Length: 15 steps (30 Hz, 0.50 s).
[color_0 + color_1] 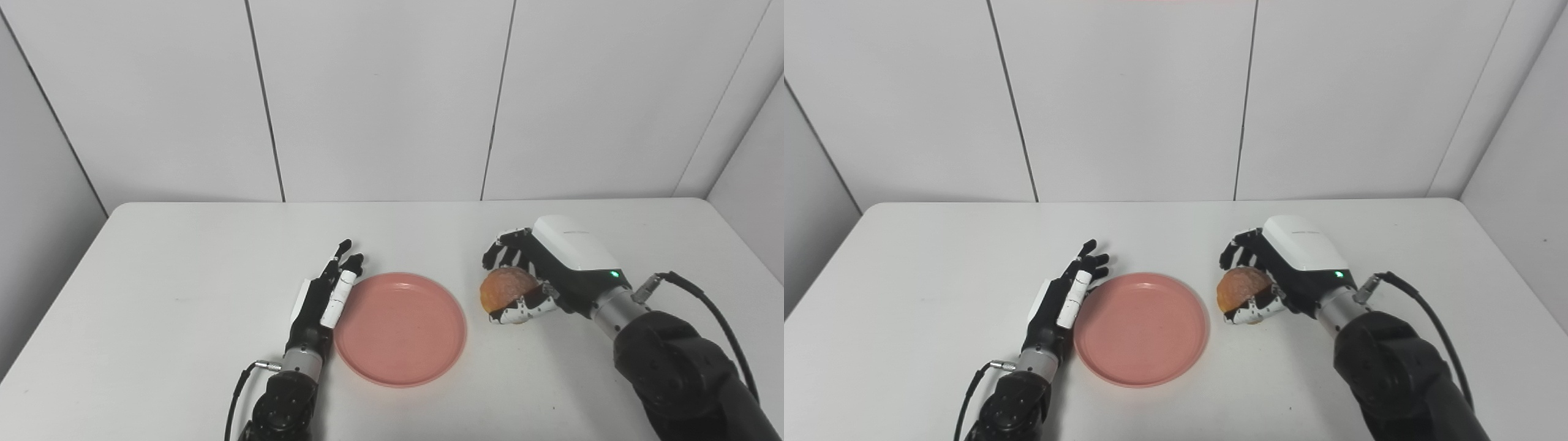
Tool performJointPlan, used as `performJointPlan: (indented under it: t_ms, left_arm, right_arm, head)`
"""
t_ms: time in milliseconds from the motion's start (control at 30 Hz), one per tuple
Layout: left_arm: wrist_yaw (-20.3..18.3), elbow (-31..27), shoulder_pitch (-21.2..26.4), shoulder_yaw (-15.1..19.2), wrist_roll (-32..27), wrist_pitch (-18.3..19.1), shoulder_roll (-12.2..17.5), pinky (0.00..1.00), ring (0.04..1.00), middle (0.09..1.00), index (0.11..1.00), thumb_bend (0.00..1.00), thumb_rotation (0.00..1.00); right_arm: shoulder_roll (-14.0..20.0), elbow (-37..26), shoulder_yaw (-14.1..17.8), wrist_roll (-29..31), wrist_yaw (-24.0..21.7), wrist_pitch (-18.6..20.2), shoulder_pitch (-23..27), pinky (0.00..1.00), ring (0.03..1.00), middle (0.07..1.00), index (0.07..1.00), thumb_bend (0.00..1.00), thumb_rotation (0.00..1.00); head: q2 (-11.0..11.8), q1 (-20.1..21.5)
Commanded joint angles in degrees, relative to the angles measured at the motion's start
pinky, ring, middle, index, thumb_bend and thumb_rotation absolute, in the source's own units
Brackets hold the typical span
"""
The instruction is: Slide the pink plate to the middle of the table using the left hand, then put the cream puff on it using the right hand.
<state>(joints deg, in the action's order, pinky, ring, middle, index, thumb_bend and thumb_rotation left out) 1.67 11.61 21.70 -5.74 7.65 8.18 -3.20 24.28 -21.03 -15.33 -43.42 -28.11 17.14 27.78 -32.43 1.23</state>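
A round, shallow pink plate (400,329) lies on the white table (153,294), near the middle toward the near edge. The left hand (324,294) rests edge-on against the plate's left rim, fingers straight and slightly spread, holding nothing. Just right of the plate, the right hand (539,275) curls its fingers and thumb around the round golden-brown cream puff (507,289).

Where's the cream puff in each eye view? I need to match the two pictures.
Left eye view: the cream puff sits right of centre, inside the right hand, just right of the pink plate.
Right eye view: the cream puff sits only a little right of centre, in the same hand.
Shared landmark: the pink plate, empty, immediately left of the puff in both views.
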Motion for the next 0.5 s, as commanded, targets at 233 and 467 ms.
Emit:
performJointPlan:
  t_ms: [233,467]
  left_arm:
    - [-0.32,0.78,0.85,-0.39,-0.37,0.94,-1.6,0.78,0.876,0.885,0.924,0.96,0.96]
    - [-0.44,1.44,0.81,-0.37,-0.21,0.1,-1.49,0.78,0.873,0.882,0.925,0.94,0.97]
  right_arm:
    - [-3.79,1.71,-2.47,-1.56,0.21,-1.86,5.52,0.31,0.392,0.468,0.522,0.52,0.0]
    - [-6.75,4.76,-4.19,-1.45,-0.37,-1.65,7.82,0.34,0.414,0.486,0.511,0.52,0.0]
  head:
    - [0.26,-0.17]
    - [0.38,-0.06]
